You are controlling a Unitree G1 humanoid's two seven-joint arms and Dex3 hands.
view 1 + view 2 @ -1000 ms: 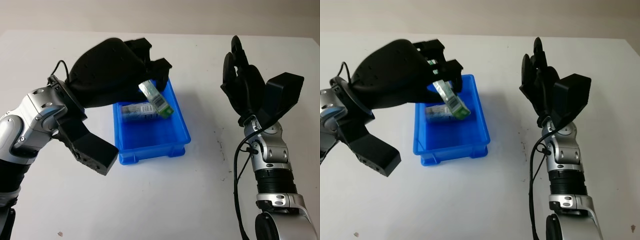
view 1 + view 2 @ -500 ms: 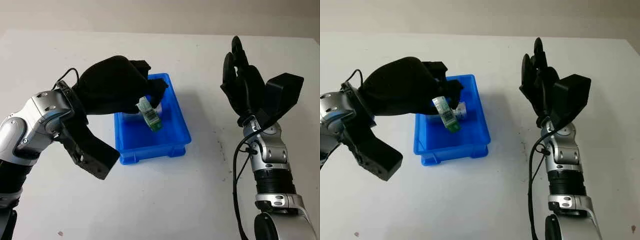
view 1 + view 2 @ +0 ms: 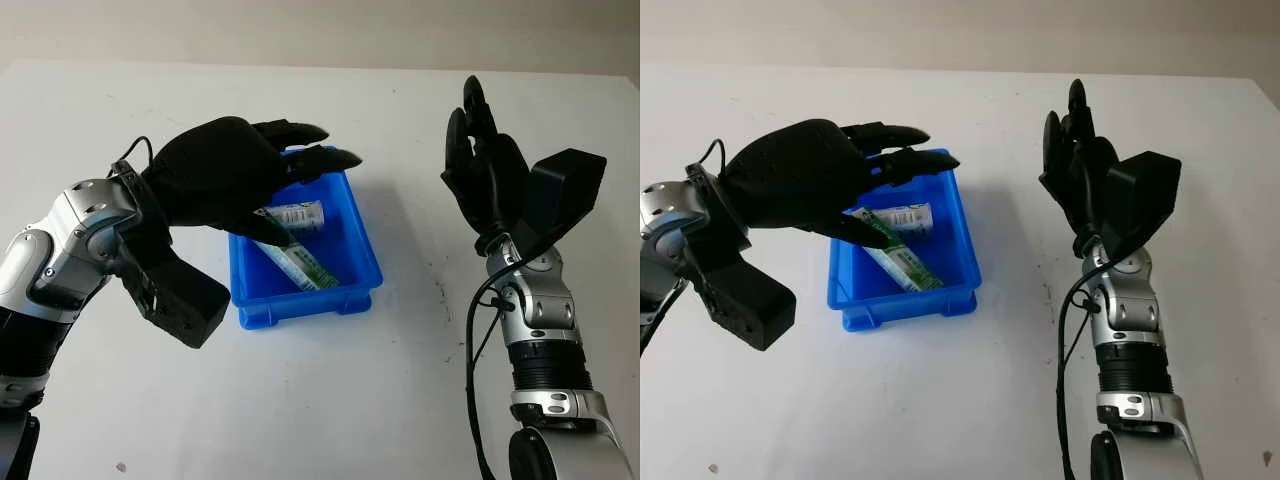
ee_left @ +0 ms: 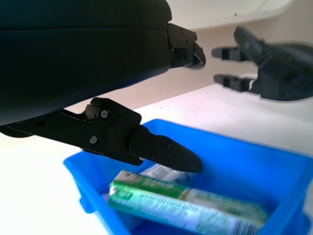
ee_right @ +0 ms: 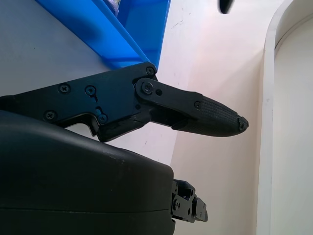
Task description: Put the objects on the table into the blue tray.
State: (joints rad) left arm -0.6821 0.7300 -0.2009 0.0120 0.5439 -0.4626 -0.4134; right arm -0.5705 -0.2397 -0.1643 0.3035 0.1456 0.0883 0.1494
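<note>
The blue tray (image 3: 357, 234) stands mid-table. Inside it a green and white tube (image 3: 302, 265) lies slanted across the floor, beside a white-labelled bottle (image 3: 297, 214) at the tray's far end. Both items show close up in the left wrist view, the tube (image 4: 188, 204) in front of the bottle (image 4: 164, 173). My left hand (image 3: 290, 172) hovers open over the tray's left and far side, holding nothing. My right hand (image 3: 482, 160) is raised open to the right of the tray, well apart from it.
The white table (image 3: 330, 400) has bare surface in front of the tray and between the tray and the right arm. A few dark specks (image 3: 438, 290) mark the table near the right arm. The table's far edge runs along the top.
The left hand has let go of the green tube, which dropped from the fingers into the tray and now lies on its floor. The hand's fingers have uncurled. The right hand stayed still.
</note>
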